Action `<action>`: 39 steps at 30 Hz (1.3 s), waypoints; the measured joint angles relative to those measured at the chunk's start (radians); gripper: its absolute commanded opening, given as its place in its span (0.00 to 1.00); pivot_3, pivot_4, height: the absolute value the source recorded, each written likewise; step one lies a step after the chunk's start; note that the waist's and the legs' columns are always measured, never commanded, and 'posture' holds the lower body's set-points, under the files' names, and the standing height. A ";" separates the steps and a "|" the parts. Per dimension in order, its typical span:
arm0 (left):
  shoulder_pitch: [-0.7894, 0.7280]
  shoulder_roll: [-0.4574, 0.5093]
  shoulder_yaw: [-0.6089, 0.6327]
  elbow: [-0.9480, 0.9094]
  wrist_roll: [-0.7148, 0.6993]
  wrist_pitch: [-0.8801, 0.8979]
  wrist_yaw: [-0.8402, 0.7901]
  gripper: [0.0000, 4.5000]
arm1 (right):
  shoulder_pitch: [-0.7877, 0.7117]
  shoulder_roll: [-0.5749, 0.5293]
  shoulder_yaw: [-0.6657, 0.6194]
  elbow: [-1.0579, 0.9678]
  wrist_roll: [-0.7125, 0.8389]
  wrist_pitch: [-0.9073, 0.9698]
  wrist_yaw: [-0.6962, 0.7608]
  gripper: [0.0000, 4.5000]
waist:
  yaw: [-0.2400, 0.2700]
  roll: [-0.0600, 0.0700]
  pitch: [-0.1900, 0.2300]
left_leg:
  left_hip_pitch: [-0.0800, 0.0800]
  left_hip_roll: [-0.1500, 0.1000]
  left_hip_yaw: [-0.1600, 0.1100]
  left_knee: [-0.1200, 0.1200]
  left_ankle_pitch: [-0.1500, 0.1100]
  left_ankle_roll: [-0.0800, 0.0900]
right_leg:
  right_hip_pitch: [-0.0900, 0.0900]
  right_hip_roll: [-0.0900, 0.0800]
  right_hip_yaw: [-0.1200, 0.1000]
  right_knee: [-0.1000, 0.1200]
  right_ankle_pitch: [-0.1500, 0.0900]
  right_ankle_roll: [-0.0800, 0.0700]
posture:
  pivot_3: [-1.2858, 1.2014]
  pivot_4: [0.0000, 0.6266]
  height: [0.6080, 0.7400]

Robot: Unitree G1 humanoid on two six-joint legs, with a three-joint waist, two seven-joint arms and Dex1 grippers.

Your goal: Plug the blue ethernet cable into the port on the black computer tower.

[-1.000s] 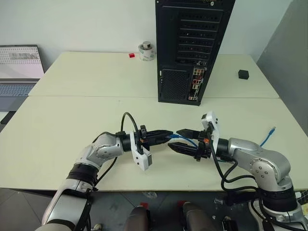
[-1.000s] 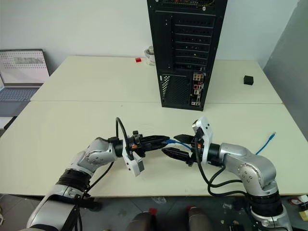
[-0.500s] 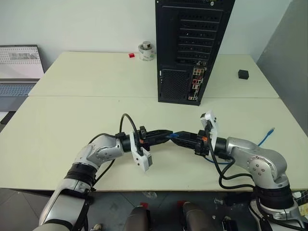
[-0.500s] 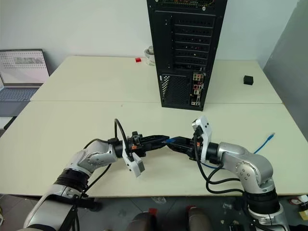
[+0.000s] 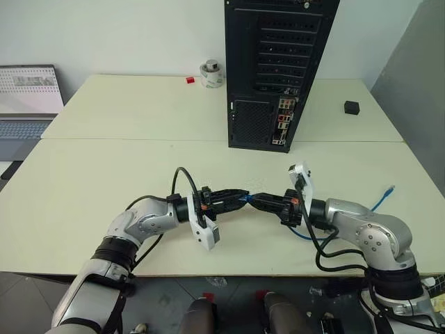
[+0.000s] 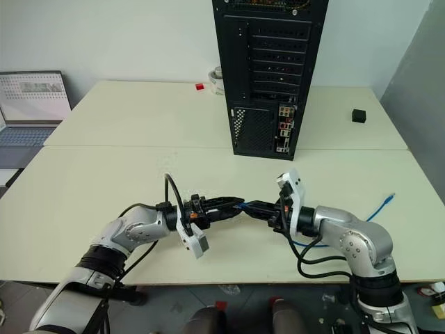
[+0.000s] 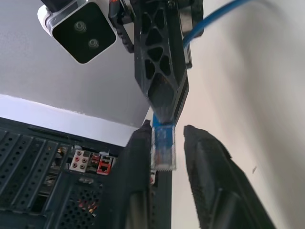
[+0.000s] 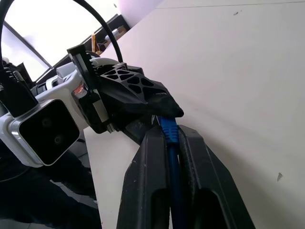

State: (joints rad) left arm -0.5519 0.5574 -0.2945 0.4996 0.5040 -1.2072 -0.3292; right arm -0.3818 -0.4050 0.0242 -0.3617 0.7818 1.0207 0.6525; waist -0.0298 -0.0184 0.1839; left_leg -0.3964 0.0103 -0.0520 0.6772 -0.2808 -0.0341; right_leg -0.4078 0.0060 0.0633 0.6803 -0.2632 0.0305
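Observation:
The blue ethernet cable [image 5: 247, 197] hangs just above the table between my two grippers, which meet tip to tip. My right gripper [image 5: 255, 199] is shut on the cord just behind its clear plug [image 7: 162, 149]. My left gripper [image 5: 242, 195] is open, its fingers [image 7: 207, 162] slightly parted either side of the plug. The rest of the cable trails by my right arm to its far end [image 5: 384, 196] on the table. The black computer tower [image 5: 278, 62] stands upright at the back, with the port in its coloured connector strip [image 5: 284, 122] facing me.
A laptop stands off the pale table [image 5: 104, 181], at far left. A tape roll [image 5: 211, 74] and a small red piece [image 5: 190, 80] sit left of the tower. A small black cube [image 5: 352, 107] lies to its right.
My right gripper's fingers, wide apart a second ago, have shut on the cable by the plug. My left gripper's fingers have loosened from it. Neither hand has shifted.

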 measured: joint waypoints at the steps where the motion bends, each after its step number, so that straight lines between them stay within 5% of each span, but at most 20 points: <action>1: 0.001 0.007 -0.012 0.000 -0.023 0.005 -0.012 0.48 | 0.000 -0.004 0.000 0.002 0.007 0.003 0.002 0.00 | 0.000 0.000 0.000 | 0.000 0.000 0.000 0.000 0.000 0.000 | 0.000 0.000 0.000 0.000 0.000 0.000 | 0.52 0.24 1.00; 9: 0.033 0.020 -0.036 -0.035 -0.266 0.197 -0.147 0.84 | -0.001 -0.033 -0.006 0.015 0.018 0.009 0.019 0.00 | -0.002 0.000 0.000 | 0.000 0.000 0.000 0.000 0.000 0.000 | 0.000 0.000 0.000 0.000 0.000 0.000 | 0.52 0.24 1.00; 16: 0.085 -0.035 0.037 -0.285 -0.679 0.908 -0.302 0.84 | -0.043 -0.023 -0.084 0.013 -0.101 -0.134 -0.122 0.00 | -0.003 0.000 0.000 | -0.001 0.000 -0.002 0.000 0.000 0.000 | 0.000 0.001 0.000 0.000 0.000 0.000 | 0.52 0.24 1.00; 21: -0.008 -0.079 0.081 -0.393 -0.786 1.299 -0.292 0.84 | -0.075 0.079 -0.059 0.026 -0.279 -0.247 -0.320 0.00 | -0.003 0.000 0.000 | -0.001 0.000 -0.001 0.000 0.000 0.000 | -0.001 0.001 0.000 0.001 0.000 0.000 | 0.52 0.24 1.00; 31: -0.204 -0.153 0.138 -0.343 -0.797 1.620 -0.257 0.84 | -0.158 0.252 0.016 0.212 -0.600 -0.433 -0.642 0.00 | -0.004 0.000 0.000 | -0.002 0.000 0.001 0.000 0.000 -0.001 | -0.004 0.001 0.003 0.001 0.000 0.000 | 0.52 0.24 1.00; 39: -0.254 -0.170 0.137 -0.268 -0.741 1.625 -0.306 0.84 | -0.231 0.334 0.038 0.355 -0.780 -0.561 -0.809 0.00 | -0.004 0.000 0.000 | -0.003 0.000 0.002 0.000 0.000 -0.001 | -0.006 0.001 0.004 0.001 0.000 0.000 | 0.52 0.24 1.00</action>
State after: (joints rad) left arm -0.8059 0.3878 -0.1579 0.2312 -0.2374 0.4175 -0.6355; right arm -0.6123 -0.0709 0.0624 -0.0068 0.0022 0.4596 -0.1561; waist -0.0337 -0.0183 0.1839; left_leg -0.3996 0.0099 -0.0502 0.6768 -0.2803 -0.0350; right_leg -0.4138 0.0066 0.0672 0.6815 -0.2631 0.0303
